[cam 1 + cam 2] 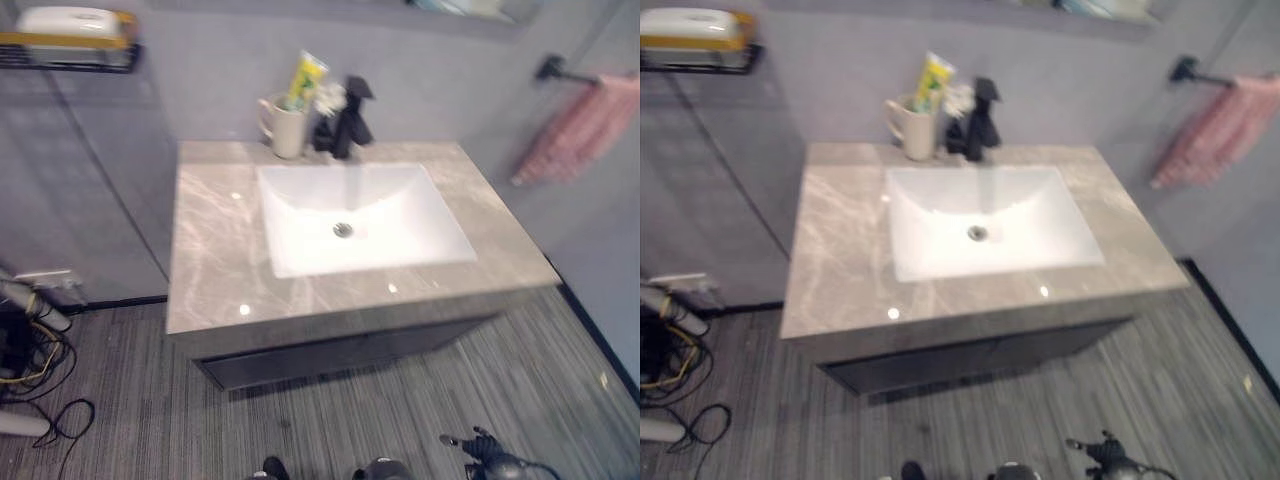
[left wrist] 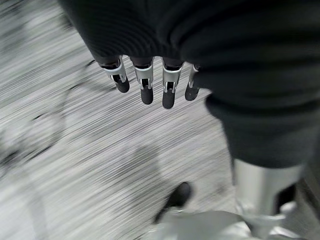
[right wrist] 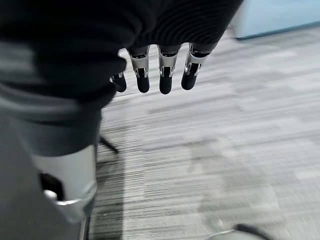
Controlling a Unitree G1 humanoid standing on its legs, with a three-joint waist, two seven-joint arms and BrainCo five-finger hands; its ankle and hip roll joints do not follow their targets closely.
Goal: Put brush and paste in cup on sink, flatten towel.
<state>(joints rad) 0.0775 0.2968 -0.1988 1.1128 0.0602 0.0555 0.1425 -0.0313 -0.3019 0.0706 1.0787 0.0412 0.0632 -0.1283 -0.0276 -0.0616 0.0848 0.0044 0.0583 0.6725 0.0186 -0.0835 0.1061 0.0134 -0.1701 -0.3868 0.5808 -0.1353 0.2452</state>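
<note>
Down at the wrist cams you get each hand up close: left hand (image 2: 150, 85) hangs over the striped grey floor (image 2: 100, 150) with its fingers (image 2: 168, 95) loosely extended and nothing in them, and the right hand (image 3: 160, 75) is the same deal, relaxed fingers (image 3: 143, 80) over bare floor, empty. From the head cameras the right hand (image 1: 490, 450) is just a dark shape low at the bottom edge, well apart from the counter.

What the head views add is the whole vanity. Big grey marble countertop (image 1: 215, 250) with a white basin (image 1: 350, 215) sunk in the middle. At the back, the black faucet (image 1: 350, 120) stands behind the basin, and just beside it on the robot's left is the beige cup (image 1: 287, 128). Paste (image 1: 305, 80), a yellow-green tube, already stands upright in the cup. Something white shows between cup and faucet; can't tell if that's the brush.

Pink towel (image 1: 585, 125) hangs bunched on a black wall bar (image 1: 555, 70) off to the right. A wire shelf (image 1: 70, 50) sits on the wall up left.
</note>
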